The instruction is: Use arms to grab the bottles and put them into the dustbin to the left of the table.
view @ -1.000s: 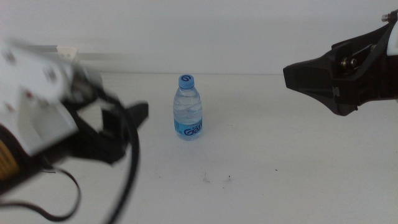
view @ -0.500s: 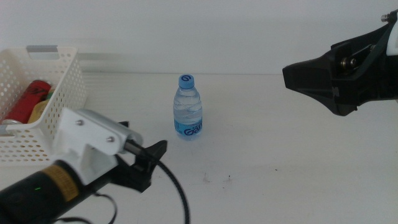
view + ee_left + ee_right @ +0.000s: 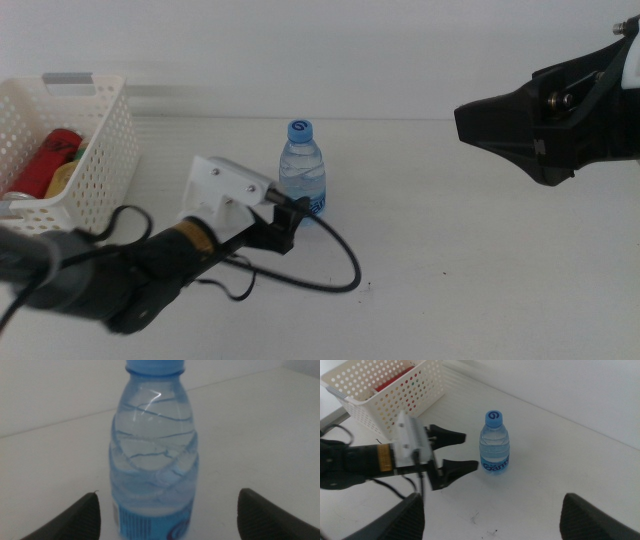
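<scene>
The clear water bottle [image 3: 302, 168] with a blue cap and label stands upright mid-table. My left gripper [image 3: 292, 222] is low on the table just in front and to the left of it, open. In the right wrist view its tips [image 3: 470, 451] sit just short of the bottle [image 3: 494, 442]. The left wrist view shows the bottle [image 3: 152, 455] large and centred between that gripper's [image 3: 167, 494] spread jaws. The white dustbin [image 3: 100, 165] at the left holds a red can [image 3: 55, 152] and a yellow bottle [image 3: 62, 180]. High at the right, my right gripper [image 3: 470, 120] hangs open and holds nothing.
The left arm's black cable [image 3: 340, 270] loops over the table in front of the bottle. A few dark specks [image 3: 368, 288] mark the white tabletop [image 3: 480, 260]. The dustbin [image 3: 380, 395] stands near the table's left edge.
The left arm has swung from the dustbin side toward the bottle, and its open jaws now point at it. The right arm and the bottle have not moved.
</scene>
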You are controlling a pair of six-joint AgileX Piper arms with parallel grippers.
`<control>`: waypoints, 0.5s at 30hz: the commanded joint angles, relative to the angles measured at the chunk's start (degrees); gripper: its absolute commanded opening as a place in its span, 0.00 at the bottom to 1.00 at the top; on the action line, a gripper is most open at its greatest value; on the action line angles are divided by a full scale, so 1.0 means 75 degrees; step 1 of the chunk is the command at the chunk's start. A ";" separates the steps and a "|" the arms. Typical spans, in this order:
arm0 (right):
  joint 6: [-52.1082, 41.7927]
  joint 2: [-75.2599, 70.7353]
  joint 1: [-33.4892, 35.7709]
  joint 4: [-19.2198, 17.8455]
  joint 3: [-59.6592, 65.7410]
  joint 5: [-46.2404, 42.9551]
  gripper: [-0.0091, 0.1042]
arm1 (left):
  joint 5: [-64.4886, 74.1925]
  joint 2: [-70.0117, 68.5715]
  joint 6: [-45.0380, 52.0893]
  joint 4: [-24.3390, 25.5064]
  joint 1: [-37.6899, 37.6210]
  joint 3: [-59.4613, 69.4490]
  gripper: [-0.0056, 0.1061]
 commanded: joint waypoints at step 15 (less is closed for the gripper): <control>0.0154 -0.0032 0.0009 -0.0040 -0.0057 -0.0073 0.85 | -0.0045 0.2261 -0.0226 0.0100 0.0004 -0.2501 0.89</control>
